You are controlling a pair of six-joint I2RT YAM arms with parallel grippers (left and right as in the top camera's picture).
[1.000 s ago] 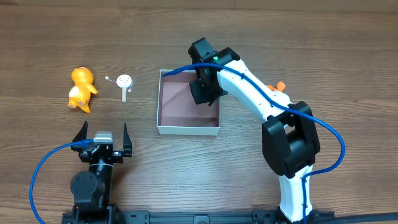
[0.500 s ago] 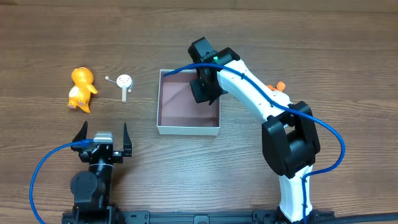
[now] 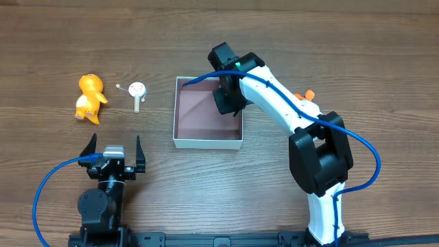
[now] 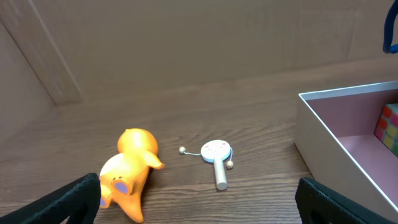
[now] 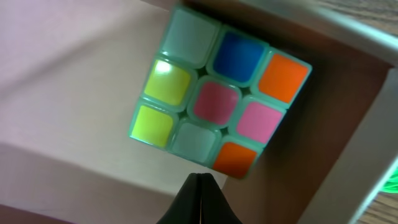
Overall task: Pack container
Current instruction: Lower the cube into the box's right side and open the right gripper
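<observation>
The container (image 3: 195, 116) is a white-walled square box with a reddish-brown inside, at the table's middle. A colourful puzzle cube (image 5: 217, 99) lies inside it in a corner, and also shows at the right edge of the left wrist view, cube (image 4: 390, 124). The right arm hides it from above. My right gripper (image 5: 200, 182) is shut and empty, its tip just short of the cube, over the container's far right part (image 3: 230, 103). My left gripper (image 3: 113, 147) stands open near the front left, holding nothing. The same gripper (image 4: 199, 185) faces the toys from the front.
An orange duck toy (image 3: 90, 98) and a small white rattle drum (image 3: 138, 91) lie left of the container. In the left wrist view the duck (image 4: 130, 171) and drum (image 4: 216, 155) are ahead of the fingers. A small orange object (image 3: 309, 95) peeks out behind the right arm.
The right wrist has shifted slightly toward the container's right wall. The left arm and the toys have not moved.
</observation>
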